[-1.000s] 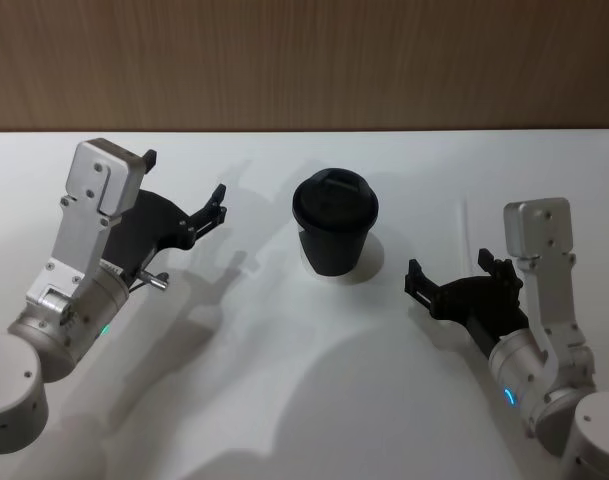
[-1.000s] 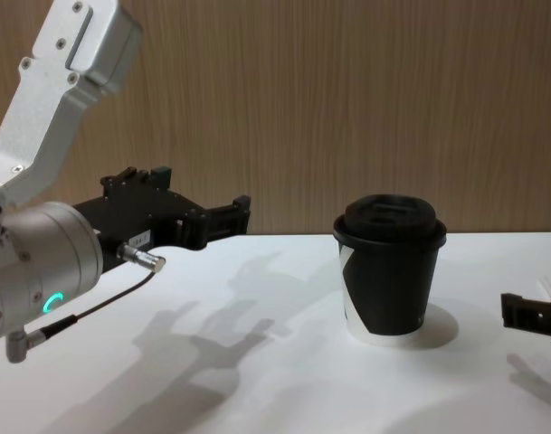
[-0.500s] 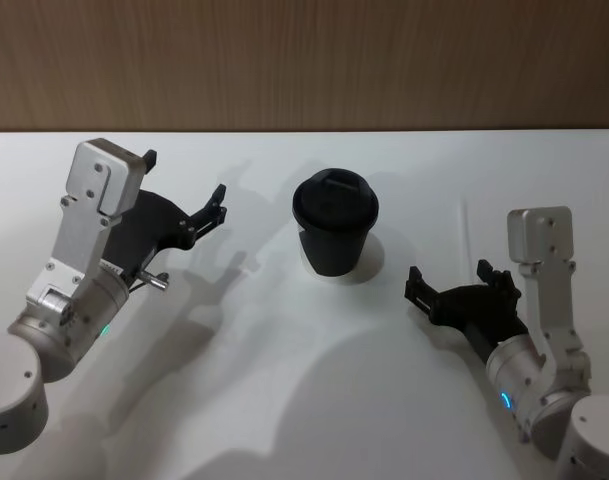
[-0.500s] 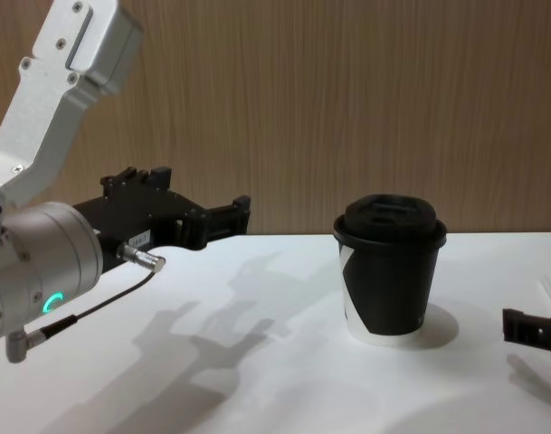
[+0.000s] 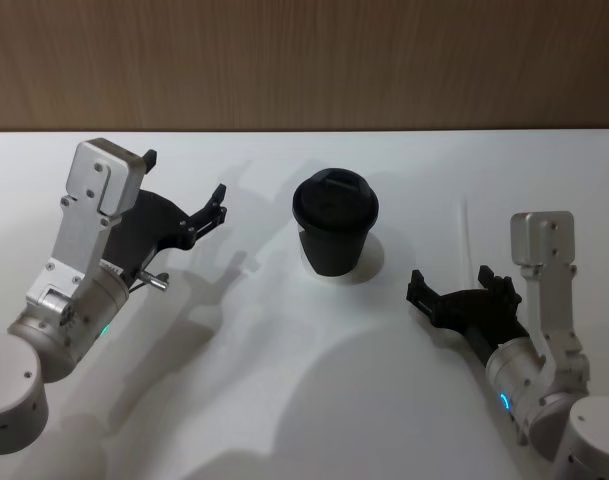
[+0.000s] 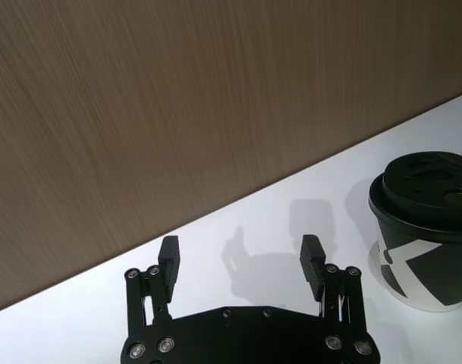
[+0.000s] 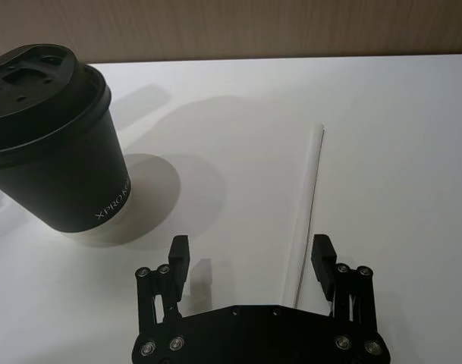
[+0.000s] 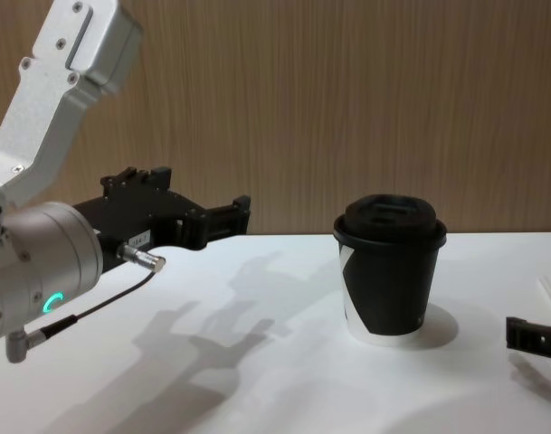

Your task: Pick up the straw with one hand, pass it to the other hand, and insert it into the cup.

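Observation:
The cup is black with a domed lid and stands upright in the middle of the white table; I also see the cup from the side. The straw, thin and white, lies flat on the table to the right of the cup. My right gripper hovers open over the straw's near end. In the right wrist view the straw runs between the fingers of the right gripper, close to one of them. My left gripper hangs open and empty above the table, left of the cup; its open jaws show again on the left gripper.
A wooden wall rises behind the far edge of the white table. Shadows of both arms fall on the tabletop around the cup.
My right gripper has drawn back a little toward the table's near edge and dropped lower, still open. The left arm, cup and straw have not moved.

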